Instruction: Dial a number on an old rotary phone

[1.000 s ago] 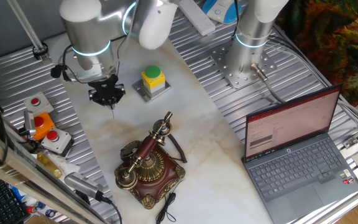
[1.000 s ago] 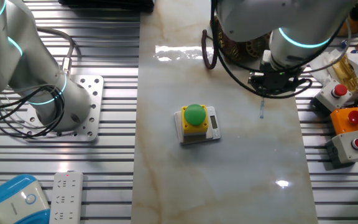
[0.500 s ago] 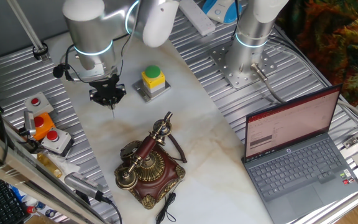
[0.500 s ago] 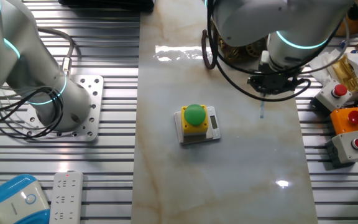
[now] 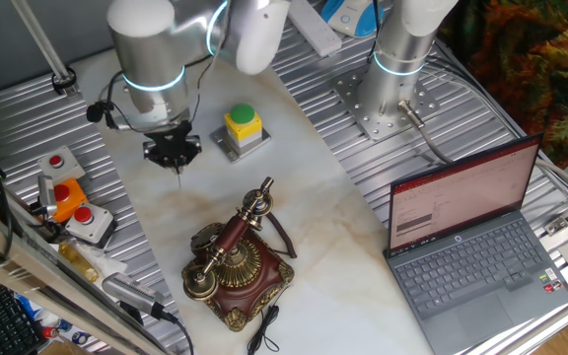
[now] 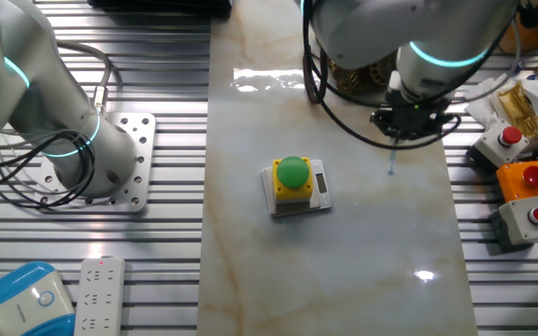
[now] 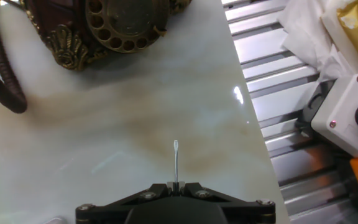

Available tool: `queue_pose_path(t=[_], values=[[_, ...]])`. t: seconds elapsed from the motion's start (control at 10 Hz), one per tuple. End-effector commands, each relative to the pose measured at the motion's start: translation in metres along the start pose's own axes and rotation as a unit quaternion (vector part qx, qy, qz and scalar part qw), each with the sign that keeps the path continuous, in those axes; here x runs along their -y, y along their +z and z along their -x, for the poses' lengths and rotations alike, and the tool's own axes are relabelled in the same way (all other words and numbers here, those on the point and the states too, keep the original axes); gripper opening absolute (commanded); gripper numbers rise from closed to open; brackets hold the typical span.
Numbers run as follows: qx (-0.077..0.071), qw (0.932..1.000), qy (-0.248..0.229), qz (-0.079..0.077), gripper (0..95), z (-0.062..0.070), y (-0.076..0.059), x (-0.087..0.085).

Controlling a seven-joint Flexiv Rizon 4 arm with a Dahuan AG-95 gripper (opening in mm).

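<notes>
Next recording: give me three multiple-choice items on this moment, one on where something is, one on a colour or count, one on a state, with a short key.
1. Where is the pincer relative to the ornate red-brown and brass rotary phone?
A. pressing into the dial
B. over bare marble, apart from the phone
C. gripping the handset

2. What colour is the button on the yellow box?
A. red
B. blue
C. green

3. How does the brass-and-wood handset lie?
A. on the phone's cradle
B. flat on the marble slab
C. lifted in the air

Key: 1 B, the hand view shows the thin metal stylus over plain marble with the brass dial farther ahead. 2 C, both fixed views show a green cap. 3 A, the fixed view showing the phone has it resting across the top of the base.
</notes>
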State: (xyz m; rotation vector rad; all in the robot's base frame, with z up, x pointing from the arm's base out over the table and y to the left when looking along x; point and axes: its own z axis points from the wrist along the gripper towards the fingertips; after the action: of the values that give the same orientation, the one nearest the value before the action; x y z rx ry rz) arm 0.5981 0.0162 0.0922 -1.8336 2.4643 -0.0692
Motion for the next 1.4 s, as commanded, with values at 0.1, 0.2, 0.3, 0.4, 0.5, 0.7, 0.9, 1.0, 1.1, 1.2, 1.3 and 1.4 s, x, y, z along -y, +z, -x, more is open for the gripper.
queue_pose_path(t=[0.1,0.2,0.3,0.4,0.5,0.7,0.9,1.0,1.1,1.2,1.3,1.4], values=[[-0.013,0.9999,0.005,-0.004,0.0,0.009,-0.001,-0.005],[-0.019,0.9997,0.012,-0.006,0.0,0.017,-0.002,-0.010],[-0.023,0.9996,0.016,-0.008,0.0,0.023,-0.002,-0.014],[-0.024,0.9995,0.018,-0.008,0.0,0.029,0.000,-0.018],[-0.023,0.9995,0.019,-0.008,0.0,0.032,0.001,-0.020],[-0.023,0.9995,0.018,-0.007,0.0,0.042,-0.001,-0.027],[-0.028,0.9992,0.027,-0.006,0.0,0.055,-0.008,-0.038],[-0.032,0.9990,0.031,-0.006,0.0,0.060,-0.009,-0.042],[-0.033,0.9988,0.036,-0.007,0.0,0.065,-0.010,-0.047],[-0.033,0.9987,0.037,-0.008,0.0,0.070,-0.010,-0.051],[-0.034,0.9987,0.037,-0.008,0.0,0.071,-0.010,-0.053],[-0.035,0.9985,0.041,-0.008,0.0,0.077,-0.013,-0.059]])
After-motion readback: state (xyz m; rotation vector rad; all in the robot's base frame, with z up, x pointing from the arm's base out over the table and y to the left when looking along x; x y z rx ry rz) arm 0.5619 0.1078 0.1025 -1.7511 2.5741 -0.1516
